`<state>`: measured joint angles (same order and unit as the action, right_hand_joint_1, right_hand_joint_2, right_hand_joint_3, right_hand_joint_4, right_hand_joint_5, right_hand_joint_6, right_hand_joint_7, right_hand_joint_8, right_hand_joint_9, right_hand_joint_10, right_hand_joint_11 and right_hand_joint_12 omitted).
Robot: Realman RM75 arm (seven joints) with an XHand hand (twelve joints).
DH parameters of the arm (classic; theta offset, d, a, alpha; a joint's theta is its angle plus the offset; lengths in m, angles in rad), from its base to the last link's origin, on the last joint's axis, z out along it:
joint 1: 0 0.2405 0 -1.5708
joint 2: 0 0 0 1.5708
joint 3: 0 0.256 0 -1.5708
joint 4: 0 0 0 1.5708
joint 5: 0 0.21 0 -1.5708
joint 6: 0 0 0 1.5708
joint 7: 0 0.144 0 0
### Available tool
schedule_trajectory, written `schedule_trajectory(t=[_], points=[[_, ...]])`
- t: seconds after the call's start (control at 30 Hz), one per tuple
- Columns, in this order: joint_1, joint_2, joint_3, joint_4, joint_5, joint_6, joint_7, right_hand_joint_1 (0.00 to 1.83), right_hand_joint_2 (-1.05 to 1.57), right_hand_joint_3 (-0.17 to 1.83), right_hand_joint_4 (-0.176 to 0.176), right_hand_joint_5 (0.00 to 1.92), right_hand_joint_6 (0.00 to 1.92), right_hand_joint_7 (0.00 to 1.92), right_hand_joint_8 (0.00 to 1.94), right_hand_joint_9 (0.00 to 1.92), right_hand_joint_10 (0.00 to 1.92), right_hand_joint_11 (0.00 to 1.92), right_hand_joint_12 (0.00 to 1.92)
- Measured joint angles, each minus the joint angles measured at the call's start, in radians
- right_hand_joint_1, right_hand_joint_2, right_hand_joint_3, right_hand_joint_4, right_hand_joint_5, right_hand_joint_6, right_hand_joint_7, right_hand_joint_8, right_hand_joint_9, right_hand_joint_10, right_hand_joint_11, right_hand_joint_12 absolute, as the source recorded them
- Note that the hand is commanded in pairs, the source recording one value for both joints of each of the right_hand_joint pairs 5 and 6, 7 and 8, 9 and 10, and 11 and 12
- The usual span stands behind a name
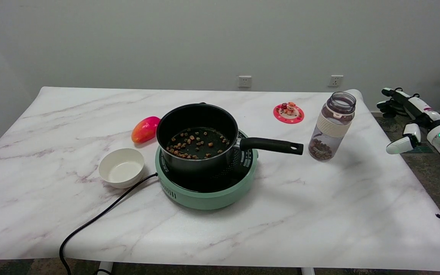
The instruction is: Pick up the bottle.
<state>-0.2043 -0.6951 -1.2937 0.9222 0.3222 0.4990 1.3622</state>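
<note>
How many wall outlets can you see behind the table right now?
2. One outlet sits on the wall above the table's far edge, roughly behind the pot. The other outlet is farther right, just above the bottle. None looks hidden.

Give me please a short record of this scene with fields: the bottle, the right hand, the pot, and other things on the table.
bottle: upright, no lid, brown pieces at its bottom, right of the pot handle
right hand: off the table's right edge, fingers apart, holding nothing
pot: black, brown pieces inside, on the green cooker
other things: white bowl, mango, red coaster
task state: bottle not yet grasped
</note>
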Motion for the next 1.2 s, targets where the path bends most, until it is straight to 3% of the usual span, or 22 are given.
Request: schedule_trajectory(t=[0.53, 0.93, 1.2], points=[[0.026, -0.093, -0.015, -0.061, 0.01, 0.101, 0.205, 1.31, -1.04, 1.18, 0.0, 0.13, 0.13, 0.44, 0.44, 0.43, 0.43, 0.44, 0.44], [0.045, -0.145, -0.063, -0.085, 0.059, 0.182, 0.258, 1.31, -0.97, 1.09, 0.0, 0.16, 0.16, 0.45, 0.45, 0.44, 0.44, 0.46, 0.46], [0.058, -0.162, -0.1, -0.093, 0.086, 0.216, 0.272, 1.29, -1.0, 1.23, 0.0, 0.13, 0.13, 0.41, 0.41, 0.39, 0.39, 0.42, 0.42]])
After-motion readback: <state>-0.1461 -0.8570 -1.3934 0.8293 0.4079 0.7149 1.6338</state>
